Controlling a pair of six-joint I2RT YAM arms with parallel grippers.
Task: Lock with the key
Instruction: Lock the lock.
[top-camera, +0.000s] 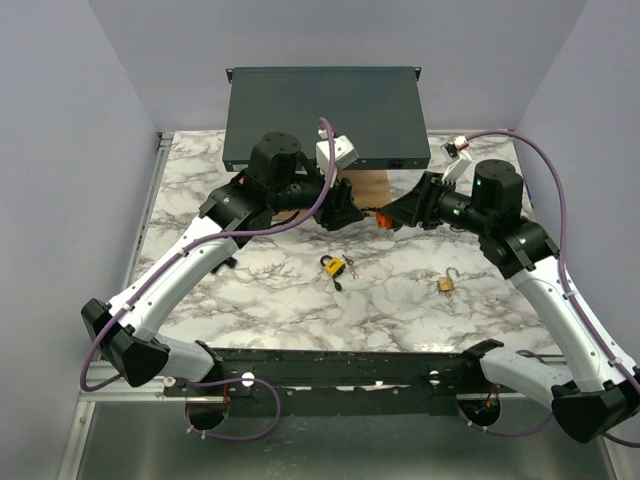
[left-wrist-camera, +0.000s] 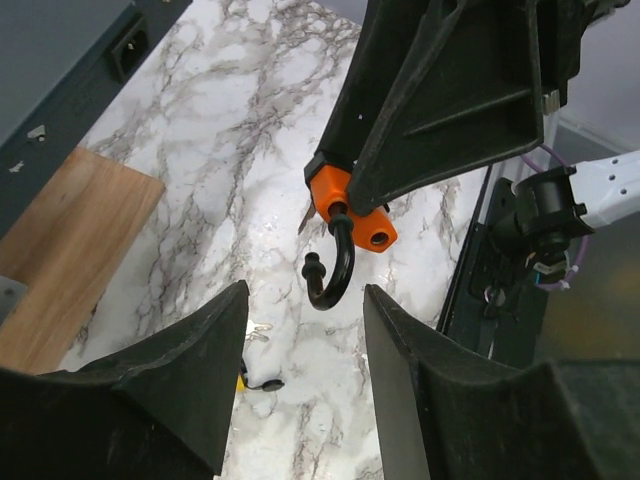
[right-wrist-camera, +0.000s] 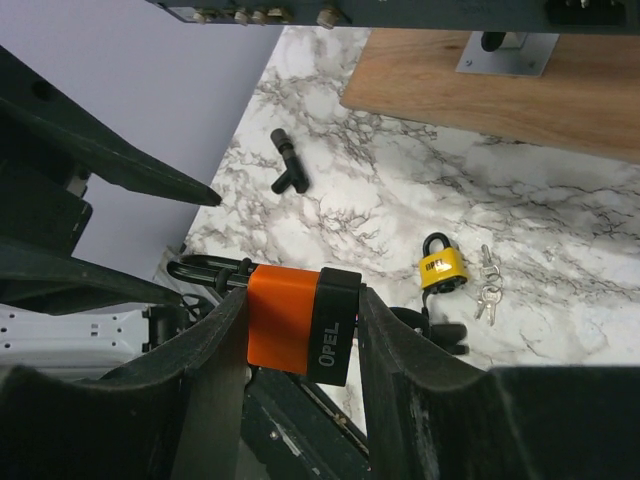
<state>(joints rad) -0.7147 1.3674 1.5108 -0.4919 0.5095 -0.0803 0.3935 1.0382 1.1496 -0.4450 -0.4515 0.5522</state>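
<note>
Robot lab test cell. Plain lilac walls (top-camera: 60, 150) enclose three sides. Marble-print worktop (top-camera: 280, 300). Left arm (top-camera: 190, 262) and right arm (top-camera: 560, 300) bolted to a black rail (top-camera: 340, 362) at the near edge. Purple cables (top-camera: 541, 155). Dark rack unit (top-camera: 325, 115) with power socket (left-wrist-camera: 130, 48) at the back.

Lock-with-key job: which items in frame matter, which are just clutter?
Job: orange padlock, shackle open, clamped in right gripper; left gripper, open, facing it; its key I cannot pick out.
Lying about: yellow padlock with silver keys beside it; brass padlock; black T-shaped piece; wooden board; dark rack unit.
</note>
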